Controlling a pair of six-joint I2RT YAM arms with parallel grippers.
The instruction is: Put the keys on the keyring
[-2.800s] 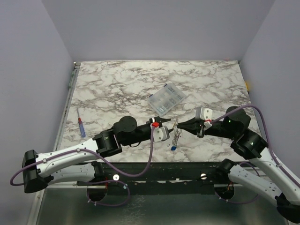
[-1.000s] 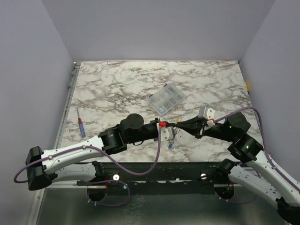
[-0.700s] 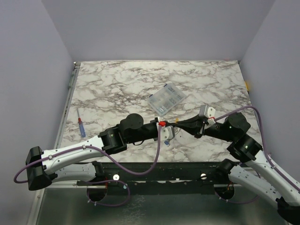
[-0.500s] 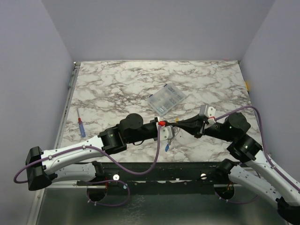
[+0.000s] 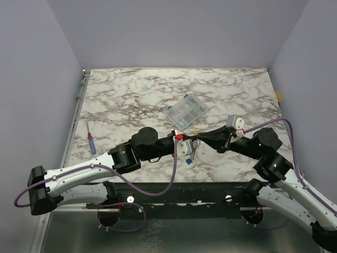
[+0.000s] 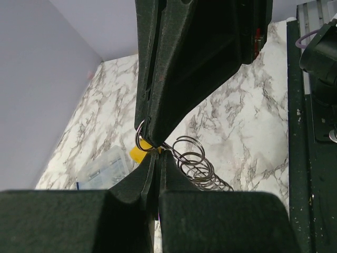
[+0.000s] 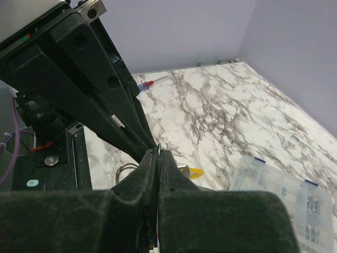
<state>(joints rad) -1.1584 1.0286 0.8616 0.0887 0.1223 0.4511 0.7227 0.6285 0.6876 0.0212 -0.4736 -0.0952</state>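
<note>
Marble-patterned tabletop (image 5: 131, 95) fills our workspace, with lilac walls on three sides. We hold the keyring (image 6: 202, 173) above it, between the two arms and close to the near edge. It is a silvery loop with a run of small wire coils trailing off.

Our left gripper (image 6: 156, 161) has its fingers pressed together on the wire. Our right gripper (image 7: 158, 154) meets it tip to tip, likewise clamped on the loop.

The yellow key (image 6: 138, 156) sits right at that pinch point, its head touching or just beside the ring. We cannot tell whether it is threaded on. The blue key (image 5: 189, 161) shows as a speck just below the grippers. Whether it hangs from the ring or lies on the marble is unclear.

We judge the task mid-way. The ring is secured in both grippers and at least one key remains to be worked on.

Beyond the pinch, the clear compartment box (image 5: 187, 109) lies near, on the far side. The screwdriver (image 5: 91, 142) rests well apart by the left edge. Open marble lies behind and to both sides, while the near table edge sits close under our wrists.
</note>
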